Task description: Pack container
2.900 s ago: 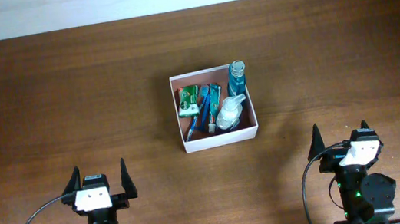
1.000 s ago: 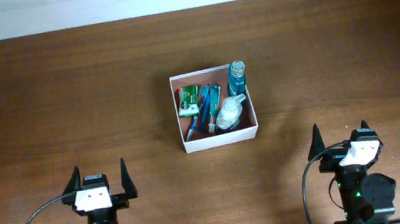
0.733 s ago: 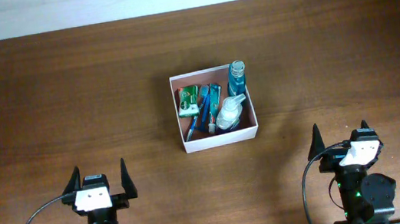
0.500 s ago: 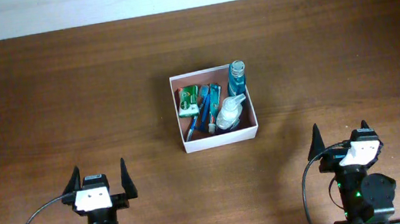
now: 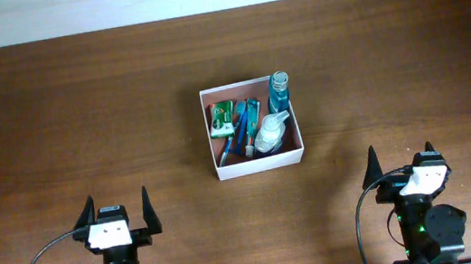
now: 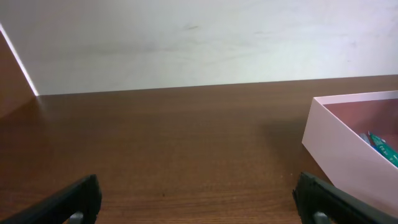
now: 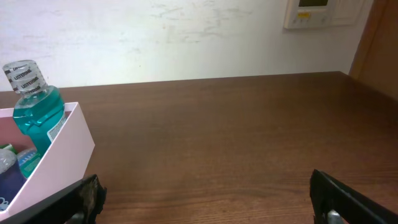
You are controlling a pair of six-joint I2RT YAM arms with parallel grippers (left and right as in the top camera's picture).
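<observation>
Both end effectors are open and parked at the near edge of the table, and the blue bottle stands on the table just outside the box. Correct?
Not quite: the bottle is inside the box, in its far right corner, as the overhead view shows. The left end effector and right end effector are open and parked at the near edge.

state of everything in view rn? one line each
container: open-topped, sitting flat on the table, toiletries inside
mouthwash bottle: upright in the container's far right corner, cap on
clear bottle: upright inside the container, right side
green packet: lying flat inside, far left corner
blue tube: lying inside, middle
left tool: open, empty, apart from the container
right tool: open, empty, apart from the container
</observation>
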